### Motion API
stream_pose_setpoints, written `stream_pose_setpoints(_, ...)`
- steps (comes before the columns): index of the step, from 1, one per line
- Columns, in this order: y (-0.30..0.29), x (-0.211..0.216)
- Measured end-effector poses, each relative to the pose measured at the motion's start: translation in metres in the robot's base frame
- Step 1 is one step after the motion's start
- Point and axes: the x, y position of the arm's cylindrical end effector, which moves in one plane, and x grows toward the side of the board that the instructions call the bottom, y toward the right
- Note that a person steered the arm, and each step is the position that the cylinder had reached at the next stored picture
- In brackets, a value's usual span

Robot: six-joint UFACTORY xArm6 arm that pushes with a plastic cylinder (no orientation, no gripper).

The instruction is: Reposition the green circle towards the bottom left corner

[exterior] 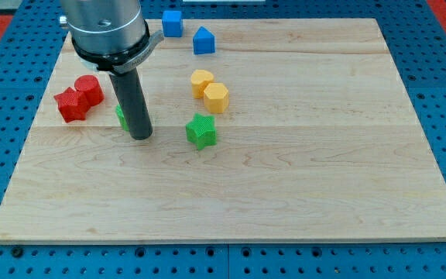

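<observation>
Nearest the camera sits the green star (201, 131) — the rod's tip (141, 136) touches the green circle's (120, 116) right side, holding nothing.

The pale wooden bench (285, 194) lies open across its bottom and right. Towards the view's bottom left corner nothing blocks the way. At the view's left, 2 red plastic blocks (78, 98) crowd the edge; a green star-shaped block (201, 131) stands mid-board.

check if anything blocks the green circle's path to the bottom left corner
Nothing visible does. The green circle sits mostly hidden behind my tip, and the board from there toward the view's bottom left holds no blocks.
</observation>
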Motion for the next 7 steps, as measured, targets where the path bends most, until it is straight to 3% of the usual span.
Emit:
stream_pose_setpoints(4, -0.015, -0.108)
stream_pose_setpoints(5, -0.042, -0.104)
stream_pose_setpoints(7, -0.052, 0.013)
